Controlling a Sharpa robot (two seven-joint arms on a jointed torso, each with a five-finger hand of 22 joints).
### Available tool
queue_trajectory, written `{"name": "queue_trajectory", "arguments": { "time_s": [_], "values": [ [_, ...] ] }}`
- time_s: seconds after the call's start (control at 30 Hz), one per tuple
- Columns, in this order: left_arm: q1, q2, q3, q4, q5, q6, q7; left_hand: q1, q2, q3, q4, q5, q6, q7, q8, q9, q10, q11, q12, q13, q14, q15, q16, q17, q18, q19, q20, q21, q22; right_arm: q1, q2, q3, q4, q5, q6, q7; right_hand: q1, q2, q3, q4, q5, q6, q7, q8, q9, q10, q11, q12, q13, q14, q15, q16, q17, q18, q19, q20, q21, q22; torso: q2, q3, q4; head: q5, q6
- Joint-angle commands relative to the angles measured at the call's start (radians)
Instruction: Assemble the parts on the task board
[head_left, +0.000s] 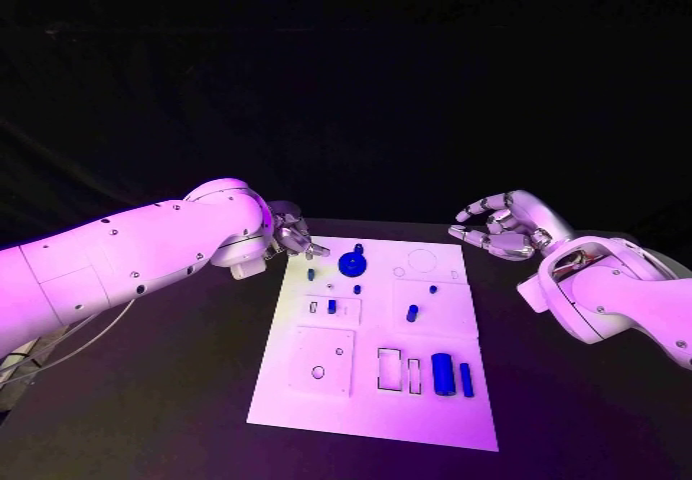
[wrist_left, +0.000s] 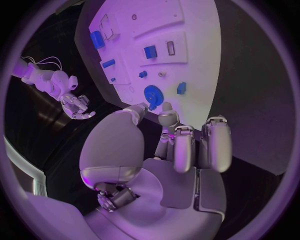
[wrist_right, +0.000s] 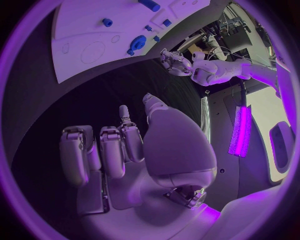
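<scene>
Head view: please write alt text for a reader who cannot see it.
A white task board lies mid-table with small blue parts, including a gear. The left hand hovers at its far left corner, while the right hand, holding nothing, hangs off its far right corner.

left arm (head_left: 137, 255): smooth white shell in rounded segments, dotted with small dark screws; a seam divides the panels, and thin cables hang below its rear part.
right arm (head_left: 627, 295): the same white rounded shell, with a dark open gap behind the hand where inner parts show.
left hand (head_left: 293, 238): silver, with many segmented fingers; its wrist view shows a broad smooth domed palm cover and pale rounded finger pads (wrist_left: 184, 152).
right hand (head_left: 498, 225): silver, blocky finger segments with darker joints between them.
</scene>
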Motion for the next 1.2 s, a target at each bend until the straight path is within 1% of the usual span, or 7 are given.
{"name": "queue_trajectory", "arguments": {
  "time_s": [0.03, 0.27, 0.37, 0.5, 0.7, 0.97, 1.2],
  "values": [
    [0.005, 0.016, -0.003, -0.034, -0.006, 0.075, 0.015, 0.004, 0.0, -0.008, 0.002, 0.0, -0.004, 0.003, -0.007, -0.003, -0.007, 0.0, -0.004, -0.002, 0.097, 0.009, -0.006, 0.241, 0.016, -0.007, -0.001, -0.006, 0.045, -0.001, 0.001, 0.0, 0.0, -0.002, 0.004, 0.003, -0.01, 0.0, -0.006, -0.002, -0.006, 0.005, -0.003, 0.005, 0.001, -0.004, -0.005, -0.005, 0.101, 0.087, -0.006, -0.003, 0.195, 0.003, 0.065, -0.003, -0.005, 0.223, 0.002, -0.0003, -0.0016, 0.005, 0.0],
    [0.006, 0.059, -0.024, -0.117, -0.012, 0.129, 0.014, -0.002, -0.001, -0.015, 0.002, -0.003, -0.002, 0.005, -0.01, -0.007, -0.009, 0.002, -0.006, -0.006, 0.097, 0.011, -0.006, 0.241, 0.016, -0.008, 0.002, -0.007, 0.044, -0.002, 0.003, 0.0, -0.001, -0.002, 0.005, 0.003, -0.01, 0.0, -0.006, -0.002, -0.006, 0.005, -0.003, 0.005, 0.001, -0.004, -0.005, -0.005, 0.101, 0.087, -0.006, -0.003, 0.195, 0.003, 0.065, -0.003, -0.005, 0.223, 0.002, -0.0019, -0.0015, 0.01, -0.006],
    [0.005, 0.071, -0.031, -0.139, -0.016, 0.14, 0.014, -0.005, -0.001, -0.019, 0.002, -0.003, -0.001, 0.006, -0.011, -0.009, -0.011, 0.002, -0.008, -0.009, 0.096, 0.012, -0.006, 0.24, 0.017, -0.009, 0.003, -0.008, 0.042, -0.003, 0.004, 0.0, -0.001, -0.002, 0.005, 0.003, -0.01, 0.0, -0.006, -0.002, -0.006, 0.005, -0.003, 0.005, 0.001, -0.004, -0.005, -0.005, 0.101, 0.087, -0.006, -0.003, 0.195, 0.003, 0.065, -0.003, -0.005, 0.223, 0.002, -0.0014, -0.0015, 0.01, -0.007],
    [0.005, 0.086, -0.038, -0.169, -0.023, 0.148, 0.016, -0.013, -0.004, -0.029, 0.002, -0.004, 0.0, 0.007, -0.014, -0.013, -0.013, 0.004, -0.009, -0.012, 0.096, 0.014, -0.007, 0.239, 0.017, -0.011, 0.005, -0.009, 0.041, -0.004, 0.005, 0.0, -0.001, -0.002, 0.004, 0.004, -0.01, 0.0, -0.006, -0.002, -0.006, 0.005, -0.003, 0.005, 0.001, -0.004, -0.005, -0.005, 0.101, 0.087, -0.006, -0.003, 0.195, 0.003, 0.065, -0.003, -0.005, 0.223, 0.001, -0.0014, -0.0003, 0.009, -0.008],
    [0.003, 0.1, -0.042, -0.195, -0.025, 0.152, 0.021, -0.02, -0.004, -0.037, 0.002, -0.005, 0.002, 0.007, -0.015, -0.016, -0.013, 0.004, -0.007, -0.012, 0.096, 0.014, -0.006, 0.24, 0.017, -0.01, 0.006, -0.009, 0.042, -0.005, 0.006, 0.0, -0.002, -0.002, 0.004, 0.004, -0.011, 0.002, -0.006, -0.002, -0.005, 0.005, -0.003, 0.006, 0.001, -0.004, -0.005, -0.005, 0.101, 0.087, -0.006, -0.003, 0.195, 0.003, 0.065, -0.004, -0.004, 0.223, 0.001, -0.0014, -0.0005, 0.011, -0.01],
    [0.002, 0.106, -0.043, -0.201, -0.018, 0.149, 0.028, -0.022, -0.004, -0.04, 0.002, -0.005, 0.003, 0.007, -0.015, -0.016, -0.012, 0.004, -0.006, -0.011, 0.096, 0.014, -0.006, 0.241, 0.017, -0.01, 0.006, -0.009, 0.042, -0.006, 0.008, 0.0, -0.002, -0.002, 0.004, 0.004, -0.011, 0.002, -0.006, -0.002, -0.005, 0.005, -0.003, 0.006, 0.001, -0.004, -0.005, -0.005, 0.101, 0.087, -0.006, -0.003, 0.195, 0.003, 0.065, -0.004, -0.004, 0.223, 0.0, -0.0006, -0.0006, 0.012, -0.011],
    [0.002, 0.111, -0.045, -0.208, -0.013, 0.161, 0.029, -0.015, 0.001, -0.041, 0.0, -0.004, 0.008, 0.005, -0.013, -0.018, -0.01, 0.003, -0.001, -0.009, 0.098, 0.014, -0.004, 0.244, 0.016, -0.006, 0.007, -0.006, 0.047, -0.007, 0.01, 0.0, -0.003, -0.002, 0.004, 0.004, -0.012, 0.003, -0.007, -0.003, -0.004, 0.005, -0.003, 0.006, 0.001, -0.003, -0.005, -0.005, 0.102, 0.088, -0.006, -0.003, 0.195, 0.003, 0.065, -0.004, -0.005, 0.223, 0.0, -0.0004, -0.0005, 0.014, -0.012]
  ]
}}
